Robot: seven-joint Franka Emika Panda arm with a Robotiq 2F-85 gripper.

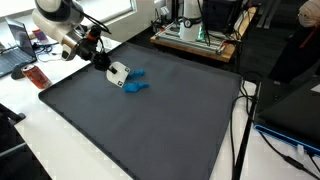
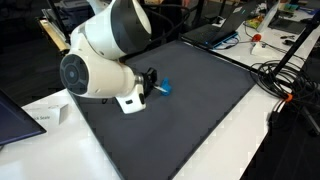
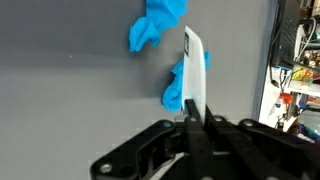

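The thin white flat piece (image 3: 194,65), hard-edged and smooth, stands on edge in the wrist view and runs straight out from between the fingertips of the black two-finger gripper (image 3: 190,120), whose fingers are pressed together on its near end. In an exterior view the same white piece (image 1: 118,73) hangs low over the dark grey matte mat (image 1: 150,130), near the mat's far corner on the arm's side, with the gripper (image 1: 103,62) angled down at it. Just beside it lie two crumpled bright-blue cloths (image 1: 135,83), soft and bunched into irregular folds, resting on the mat. From the wrist, one cloth (image 3: 157,25) sits beyond the white piece's tip and the other bulges against its side; whether they touch the piece cannot be told. In an exterior view only a small blue corner (image 2: 163,87) shows past the gripper (image 2: 150,85). The mat is a broad rectangle with a dull, even surface and slightly raised edges, lying on a glossy white tabletop (image 2: 240,140). The bulbous white robot arm (image 2: 100,60), smooth plastic with round joint caps, leans over the mat's corner. Off the mat's far edge stands a wooden rack of equipment (image 1: 195,40). Black cables (image 2: 285,70) loop on the tabletop beside the mat.
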